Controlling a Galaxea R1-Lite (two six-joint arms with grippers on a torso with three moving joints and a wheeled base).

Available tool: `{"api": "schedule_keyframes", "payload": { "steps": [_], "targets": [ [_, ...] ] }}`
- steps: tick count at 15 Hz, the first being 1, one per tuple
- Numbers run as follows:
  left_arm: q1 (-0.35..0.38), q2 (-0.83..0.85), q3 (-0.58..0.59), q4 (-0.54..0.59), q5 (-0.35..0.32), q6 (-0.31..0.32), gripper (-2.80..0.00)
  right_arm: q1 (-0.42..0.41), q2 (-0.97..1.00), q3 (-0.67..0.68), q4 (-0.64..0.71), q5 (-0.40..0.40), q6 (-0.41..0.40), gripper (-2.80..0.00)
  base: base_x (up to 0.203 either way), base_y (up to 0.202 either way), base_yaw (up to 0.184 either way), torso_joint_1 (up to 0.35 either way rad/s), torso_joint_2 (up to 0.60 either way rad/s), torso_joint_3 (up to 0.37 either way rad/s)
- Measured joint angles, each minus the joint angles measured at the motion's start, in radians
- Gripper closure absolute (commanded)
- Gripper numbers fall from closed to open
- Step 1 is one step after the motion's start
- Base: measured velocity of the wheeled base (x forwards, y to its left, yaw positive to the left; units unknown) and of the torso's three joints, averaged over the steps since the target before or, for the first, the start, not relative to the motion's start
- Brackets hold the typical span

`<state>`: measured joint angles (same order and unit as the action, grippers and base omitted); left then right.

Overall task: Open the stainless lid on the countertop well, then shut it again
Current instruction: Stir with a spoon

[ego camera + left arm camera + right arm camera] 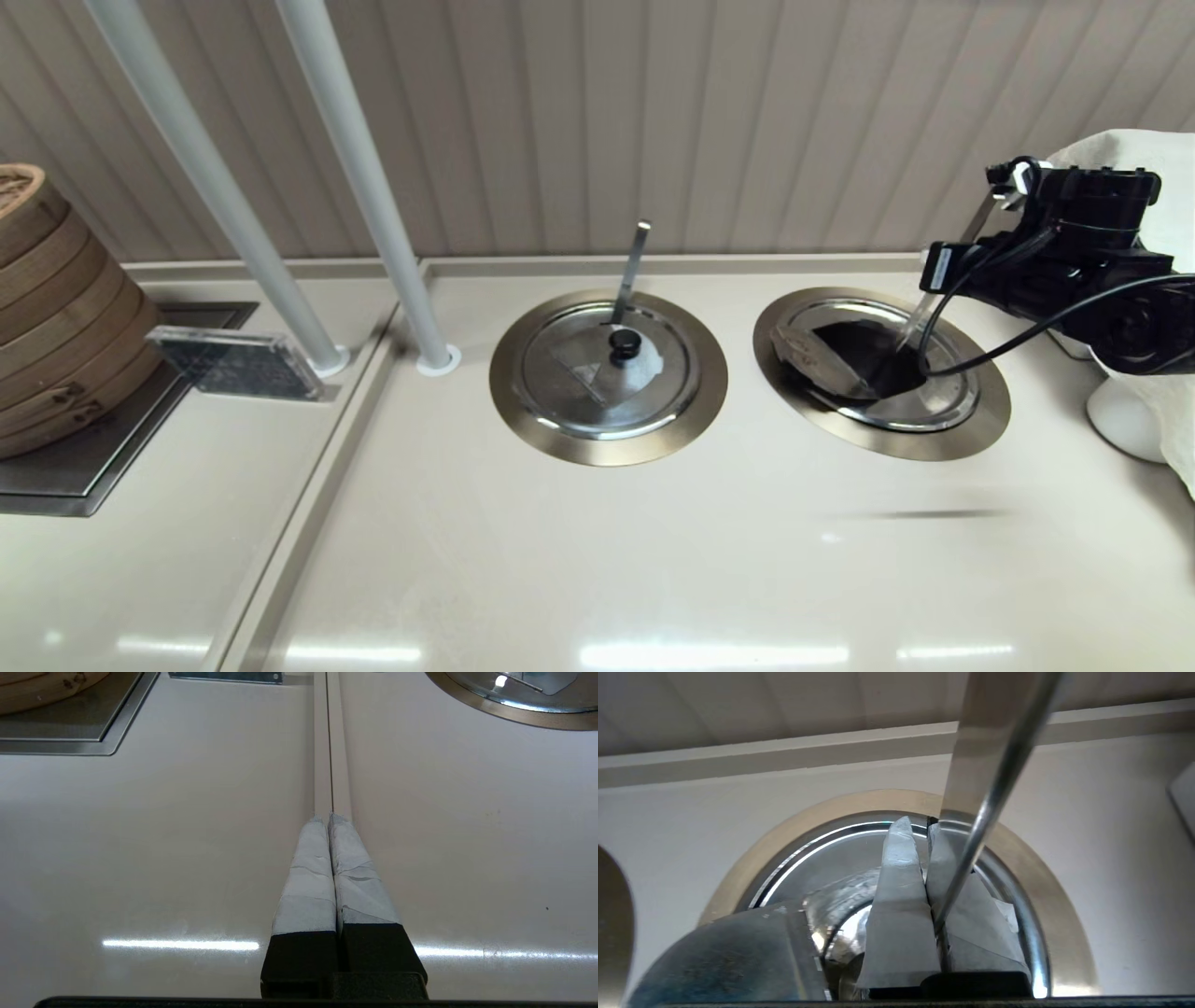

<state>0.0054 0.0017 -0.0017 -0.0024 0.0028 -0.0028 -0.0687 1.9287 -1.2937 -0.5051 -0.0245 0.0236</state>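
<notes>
The left gripper (331,817) is hovering over the bare worktop (163,849), its taped fingers pressed together on nothing. Further right, the twin lid (607,366) is sitting flat in its own ring. Right of that, the stainless lid (868,364) is partly open over the countertop well (990,411), a utensil handle (920,317) slanting through its edge. The right gripper (920,826) is hanging just above that lid, fingers apparently closed, though the handle is partly hiding them.

no readable text, labels, brands, numbers or signs on any surface in view
</notes>
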Motion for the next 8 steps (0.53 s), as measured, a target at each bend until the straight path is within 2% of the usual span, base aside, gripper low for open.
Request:
{"api": "schedule_keyframes", "payload": {
  "steps": [6, 8],
  "targets": [
    [0.0, 0.0, 0.0, 0.0, 0.0, 0.0, 0.0, -0.012, 0.026, -0.014, -0.035, -0.018, -0.003, 0.0, 0.0, 0.0, 0.0, 0.0, 0.0, 0.0],
    [0.0, 0.0, 0.0, 0.0, 0.0, 0.0, 0.0, 0.007, 0.039, -0.021, -0.073, -0.071, 0.021, 0.0, 0.0, 0.0, 0.0, 0.0, 0.0, 0.0]
  ]
}}
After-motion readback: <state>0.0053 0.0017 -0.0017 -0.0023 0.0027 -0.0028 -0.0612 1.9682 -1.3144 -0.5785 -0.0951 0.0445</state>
